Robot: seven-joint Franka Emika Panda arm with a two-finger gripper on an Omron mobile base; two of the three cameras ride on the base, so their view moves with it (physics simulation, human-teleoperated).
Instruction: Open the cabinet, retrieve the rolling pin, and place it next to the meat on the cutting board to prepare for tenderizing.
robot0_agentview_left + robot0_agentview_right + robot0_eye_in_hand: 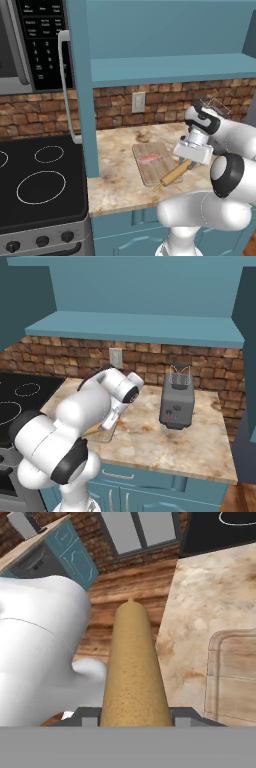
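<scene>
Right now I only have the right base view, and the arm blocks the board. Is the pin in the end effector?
Observer: Yes. In the left base view the end effector is shut on the pin.
Operator: Meat on the board?
Observer: Yes, the meat lies flat on the board, towards its far side.
Operator: Pin over the meat?
Observer: No. The pin is tilted by the board's near right corner, apart from the meat.

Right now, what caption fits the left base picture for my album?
Gripper holds the rolling pin over the cutting board beside the meat.
</scene>
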